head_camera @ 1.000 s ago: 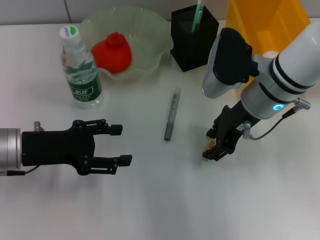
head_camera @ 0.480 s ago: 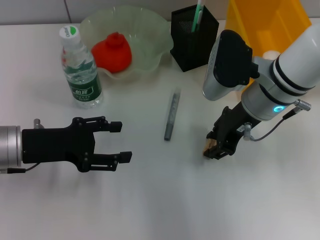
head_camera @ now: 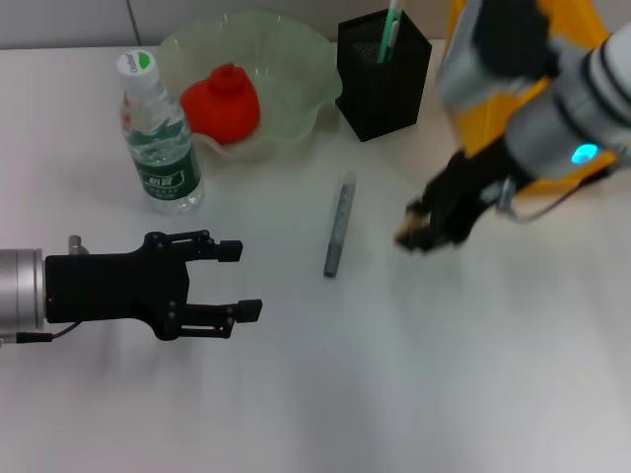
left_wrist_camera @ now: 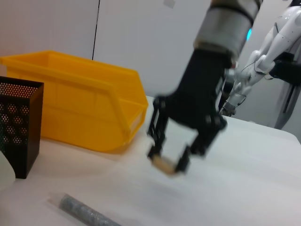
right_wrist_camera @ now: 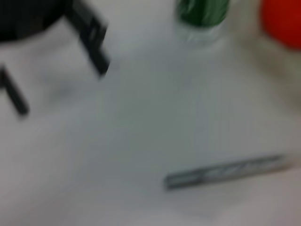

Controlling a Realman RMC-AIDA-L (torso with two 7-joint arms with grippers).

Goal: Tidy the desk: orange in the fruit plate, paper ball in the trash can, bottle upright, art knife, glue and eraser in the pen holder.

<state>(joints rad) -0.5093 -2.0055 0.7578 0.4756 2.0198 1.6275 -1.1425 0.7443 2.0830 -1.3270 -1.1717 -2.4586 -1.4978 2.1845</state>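
Two pincers, only one at work.

Nearest, left pincer (head_camera: 212, 278): hovered idle over the table (head_camera: 325, 394), fingers spread apart, gripped nothing. Likely parked there to keep out of the other arm's path.

Farther out, right pincer (head_camera: 422, 232): clamped together on the eraser (left_wrist_camera: 164, 165). Carried it clear of the surface, going by the gap under the tan block in the left wrist view. Probably raised so to pass over the rim of the pen holder (head_camera: 383, 74), standing beyond that pincer and a little to its left.

Just left of the right pincer, apart from it: glue (head_camera: 338, 225), flat on the table, not yet collected.

Beyond the left pincer: bottle (head_camera: 158, 133), upright already. Past the bottle, touching or nearly so: fruit plate (head_camera: 296, 59), with the orange (head_camera: 222, 103) resting inside.

Farthest, beyond the right pincer: trash can (head_camera: 523, 39), largely covered by the arm.

Hard to make out:
- Showed only the upper end of the art knife (head_camera: 391, 30) above the holder's mesh.
- Hid the inside of the trash can, so could not find the paper ball.
- Smeared the right pincer in the head view.
- Gave no sight of that pincer's own fingers in the right wrist view.
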